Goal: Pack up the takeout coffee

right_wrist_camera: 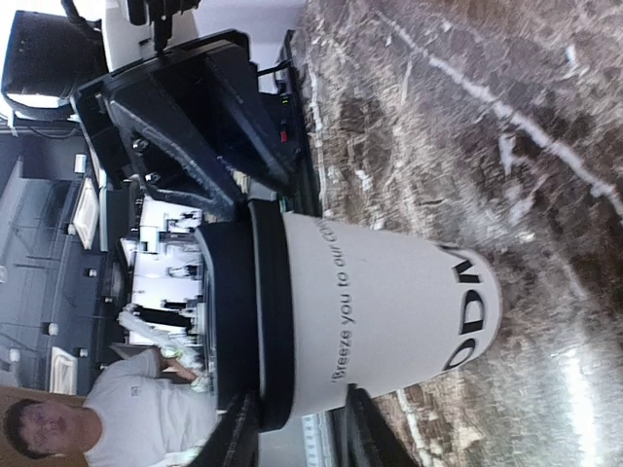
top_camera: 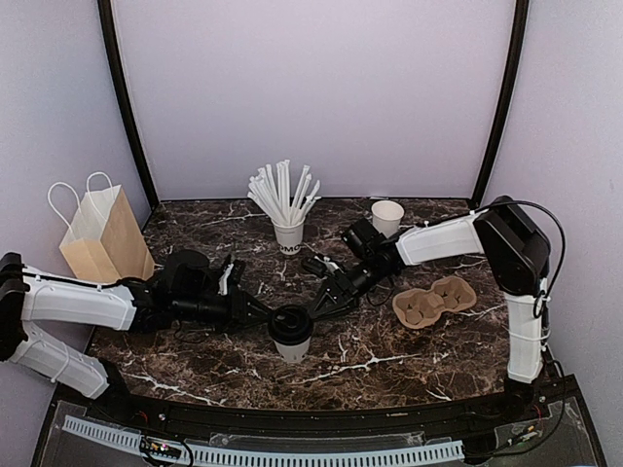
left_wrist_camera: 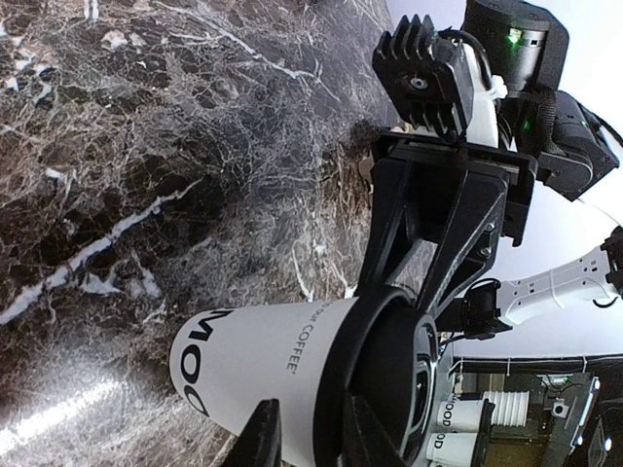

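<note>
From above, the takeout coffee [top_camera: 292, 348] stands unpacked at the near middle of the table [top_camera: 195, 219], with the left gripper [top_camera: 265, 316] and right gripper [top_camera: 319, 304] both at its black lid [top_camera: 290, 323]. Securing it seems the step, and next comes a firm hold for lifting toward the carrier tray [top_camera: 434, 300]. The left wrist view shows 2 fingers [left_wrist_camera: 261, 443] narrowly parted astride the lid's rim, with no telling whether they pinch; the right wrist view shows likewise.

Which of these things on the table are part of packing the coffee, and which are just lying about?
Part of the job: the black-lidded takeout coffee; probably also the paper bag and the pulp cup carrier, to pack it in.
Lying about, it seems: the cup of straws; the lidless white cup.
</note>
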`<state>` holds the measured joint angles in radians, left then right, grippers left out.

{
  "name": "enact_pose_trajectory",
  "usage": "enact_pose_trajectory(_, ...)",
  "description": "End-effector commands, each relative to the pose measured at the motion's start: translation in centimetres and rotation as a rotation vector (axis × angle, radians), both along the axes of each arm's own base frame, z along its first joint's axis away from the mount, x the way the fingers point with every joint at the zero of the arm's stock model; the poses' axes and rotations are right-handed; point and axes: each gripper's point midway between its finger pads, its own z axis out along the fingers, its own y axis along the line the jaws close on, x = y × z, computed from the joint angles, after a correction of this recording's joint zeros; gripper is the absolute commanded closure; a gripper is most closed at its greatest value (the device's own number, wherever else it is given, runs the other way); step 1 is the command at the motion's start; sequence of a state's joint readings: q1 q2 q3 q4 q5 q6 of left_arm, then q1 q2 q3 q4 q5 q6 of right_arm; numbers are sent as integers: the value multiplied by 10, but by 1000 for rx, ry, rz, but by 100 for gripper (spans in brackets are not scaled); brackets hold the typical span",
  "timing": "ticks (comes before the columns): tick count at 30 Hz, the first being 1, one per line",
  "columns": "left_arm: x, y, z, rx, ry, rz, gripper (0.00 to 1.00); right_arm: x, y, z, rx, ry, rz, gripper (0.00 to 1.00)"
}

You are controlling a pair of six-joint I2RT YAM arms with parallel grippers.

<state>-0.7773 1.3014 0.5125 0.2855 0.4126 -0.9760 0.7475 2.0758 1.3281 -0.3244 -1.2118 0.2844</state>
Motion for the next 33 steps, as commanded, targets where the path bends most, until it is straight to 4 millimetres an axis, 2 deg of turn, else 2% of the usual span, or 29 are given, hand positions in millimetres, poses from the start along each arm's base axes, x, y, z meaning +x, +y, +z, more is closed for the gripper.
enact_pose_trajectory(1, -36, 36, -88, 229, 220, 16, 77, 1, -36, -131, -462, -27, -105, 79)
enact_pose_trajectory(4, -46, 45, -109, 252, 272, 30, 79, -2, -50, -161, -555, 12, -119, 88)
enact_pose_trajectory(6, -49, 48, -115, 253, 283, 33, 79, -4, -50, -164, -545, 19, -108, 90)
enact_pose_trajectory(7, -49, 48, -116, 254, 285, 34, 80, -3, -46, -160, -520, 13, -102, 90)
enact_pose_trajectory(10, -46, 45, -112, 242, 255, 22, 79, 0, -26, -124, -364, 18, -69, 86)
enact_pose_trajectory(13, -37, 38, -99, 228, 175, -6, 79, 6, -10, -77, -217, -48, -16, 80)
enact_pose_trajectory(16, -24, 25, -78, 184, 86, -33, 78, 10, -3, -37, -115, -124, 7, 76)
enact_pose_trajectory(19, -16, 18, -58, 156, 11, -45, 77, 10, -2, -8, -48, -190, 24, 70)
enact_pose_trajectory(23, -7, 15, -38, 135, -49, -30, 73, 9, -3, 11, -14, -245, 35, 64)
enact_pose_trajectory(33, 12, 10, 15, 88, -211, 2, 62, 6, -2, 23, 25, -230, 64, 61)
